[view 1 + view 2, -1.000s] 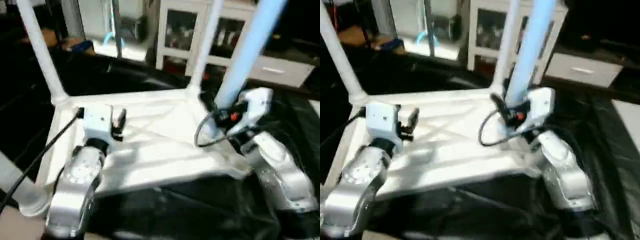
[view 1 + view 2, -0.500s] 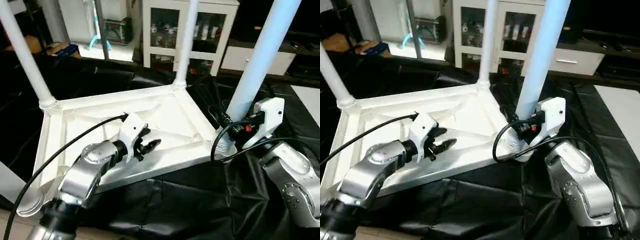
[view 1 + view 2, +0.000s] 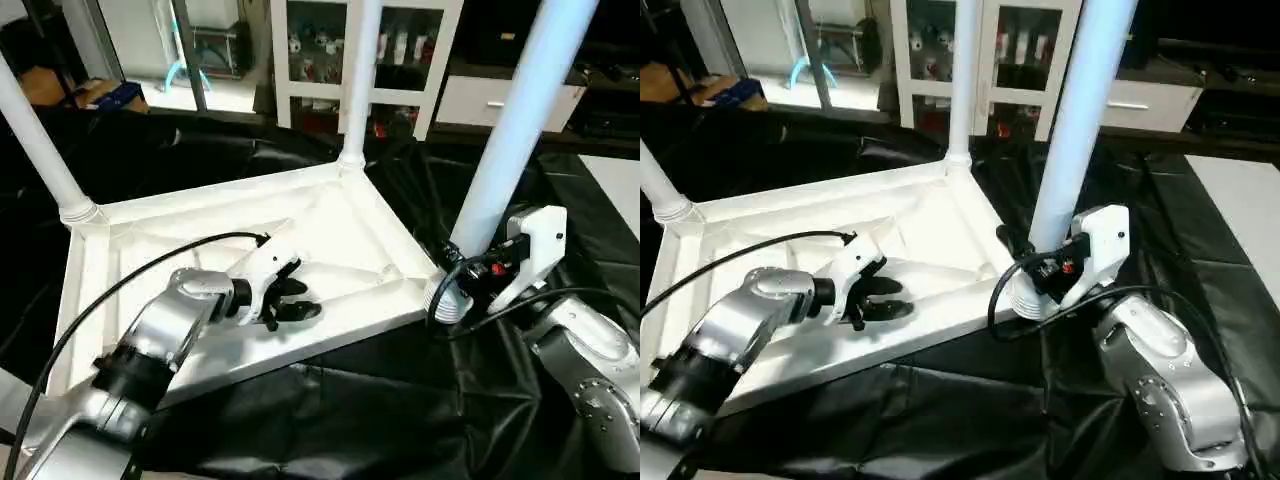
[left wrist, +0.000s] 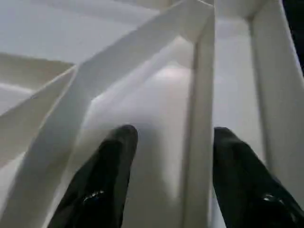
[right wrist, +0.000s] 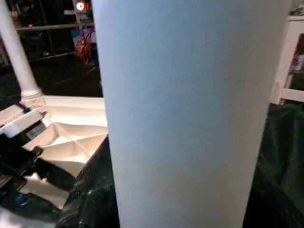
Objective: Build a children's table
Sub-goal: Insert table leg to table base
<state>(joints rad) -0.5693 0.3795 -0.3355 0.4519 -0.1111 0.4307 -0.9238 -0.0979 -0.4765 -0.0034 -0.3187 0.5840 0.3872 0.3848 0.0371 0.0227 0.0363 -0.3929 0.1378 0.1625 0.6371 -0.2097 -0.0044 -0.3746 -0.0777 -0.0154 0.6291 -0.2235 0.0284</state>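
The left gripper [image 3: 298, 300] has swung from pointing away from the robot, over the left part of the upturned table top [image 3: 360, 225], to lying low and reaching sideways toward the right, its black fingers [image 4: 107, 180] now down among the X-ribs. In the left wrist view one finger sits on either side of a thin upright rib [image 4: 197, 142], apart and not pressed against it, so nothing is held there yet. My reading is that this arm is getting ready to steady the top while the last leg is seated.

The right gripper [image 3: 1035, 262] has stayed at the base of the near-right leg [image 3: 515, 120], which it holds upright beside the corner, not in the socket [image 3: 440, 298]. The right wrist view has the tube close in front of the camera.

Beyond the left gripper, two more legs stand in the far sockets: the far-left leg [image 3: 40, 150] and the far-right leg [image 3: 355, 80]. The top lies underside up on the black-sheeted surface [image 3: 330, 420] under both arms. The left forearm stretches forward across the near edge, elbow out to the left, wrist bent inward; the right forearm comes up from the lower right with its wrist tipped toward the leg.
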